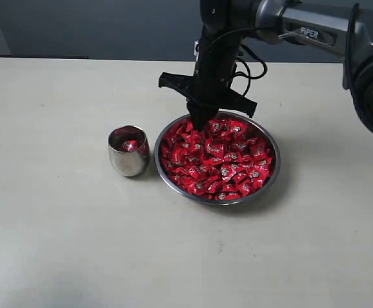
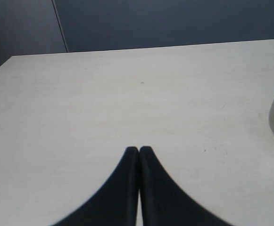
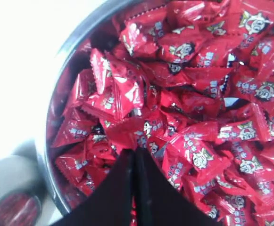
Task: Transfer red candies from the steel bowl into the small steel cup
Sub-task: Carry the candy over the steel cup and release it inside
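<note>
Two black fingers of my right gripper are pressed together, tips lifted above the candies, over the part of the bowl nearest the cup. I see a wrapper pinched between them, so I take them as closed on a candy. The candies lie heaped every way, with no one long axis to line up on. The cup stands upright just beside the bowl's rim, on the left in the exterior view, with at least one candy inside. I judge the carry short: up, over the rim, leftward. My left gripper is clenched too, empty, over bare table, the cup at the edge of its view. The right arm is nearer the candies.
</note>
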You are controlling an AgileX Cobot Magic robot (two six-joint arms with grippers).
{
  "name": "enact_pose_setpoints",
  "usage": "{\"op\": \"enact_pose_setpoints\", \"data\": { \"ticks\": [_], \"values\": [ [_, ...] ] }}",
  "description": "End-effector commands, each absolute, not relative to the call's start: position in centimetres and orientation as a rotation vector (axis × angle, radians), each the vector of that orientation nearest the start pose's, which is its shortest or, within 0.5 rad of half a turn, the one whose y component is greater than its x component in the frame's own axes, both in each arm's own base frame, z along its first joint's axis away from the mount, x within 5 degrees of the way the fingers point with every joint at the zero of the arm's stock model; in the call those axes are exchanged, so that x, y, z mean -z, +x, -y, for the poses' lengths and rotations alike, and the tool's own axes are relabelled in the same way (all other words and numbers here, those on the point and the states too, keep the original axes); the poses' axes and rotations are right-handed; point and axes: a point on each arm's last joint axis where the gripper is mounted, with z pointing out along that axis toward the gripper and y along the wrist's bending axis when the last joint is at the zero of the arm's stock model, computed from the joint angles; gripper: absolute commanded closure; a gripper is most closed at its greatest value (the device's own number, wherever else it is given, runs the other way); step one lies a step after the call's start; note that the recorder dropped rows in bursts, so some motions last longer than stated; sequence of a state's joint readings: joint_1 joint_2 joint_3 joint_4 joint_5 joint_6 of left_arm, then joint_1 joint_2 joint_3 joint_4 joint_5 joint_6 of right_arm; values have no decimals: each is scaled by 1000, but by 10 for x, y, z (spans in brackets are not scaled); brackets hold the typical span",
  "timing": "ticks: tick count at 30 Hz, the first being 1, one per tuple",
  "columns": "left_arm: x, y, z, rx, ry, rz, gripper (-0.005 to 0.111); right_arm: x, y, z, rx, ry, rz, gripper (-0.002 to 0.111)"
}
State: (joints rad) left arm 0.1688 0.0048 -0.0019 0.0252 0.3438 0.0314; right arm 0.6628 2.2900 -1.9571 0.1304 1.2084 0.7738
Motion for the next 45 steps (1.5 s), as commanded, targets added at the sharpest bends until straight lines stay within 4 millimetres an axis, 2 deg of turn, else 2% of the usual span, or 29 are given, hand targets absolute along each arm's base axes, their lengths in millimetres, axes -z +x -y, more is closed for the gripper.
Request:
{"op": "enact_pose_setpoints", "data": {
  "ticks": [1,6,9,10,12,14,17,19,22,29,35,45],
  "values": [
    [-183,53,-10,-168,-111,-1817,106,-198,368,-296,-269,75,-3080,109],
    [-183,53,-10,-168,-111,-1817,106,-216,365,-295,-293,-101,-3033,109],
    [-183,53,-10,-168,-111,-1817,106,-233,364,-293,-322,-228,-2966,109],
    [-183,53,-10,-168,-111,-1817,106,-245,362,-292,-346,-292,-2925,109],
    [-183,53,-10,-168,-111,-1817,106,-256,360,-291,-359,-397,-2881,109],
    [-183,53,-10,-168,-111,-1817,106,-261,357,-293,-401,-519,-2852,109],
    [-183,53,-10,-168,-111,-1817,106,-265,353,-305,-599,-682,-2783,109],
    [-183,53,-10,-168,-111,-1817,106,-272,349,-318,-828,-728,-2691,109],
    [-183,53,-10,-168,-111,-1817,106,-263,342,-334,-913,-791,-2673,109],
    [-183,53,-10,-168,-111,-1817,106,-228,325,-362,-849,-952,-2712,109],
    [-183,53,-10,-168,-111,-1817,106,-210,323,-368,-827,-974,-2747,109],
    [-183,53,-10,-168,-111,-1817,106,-207,327,-363,-716,-968,-2755,109]
  ]
}}
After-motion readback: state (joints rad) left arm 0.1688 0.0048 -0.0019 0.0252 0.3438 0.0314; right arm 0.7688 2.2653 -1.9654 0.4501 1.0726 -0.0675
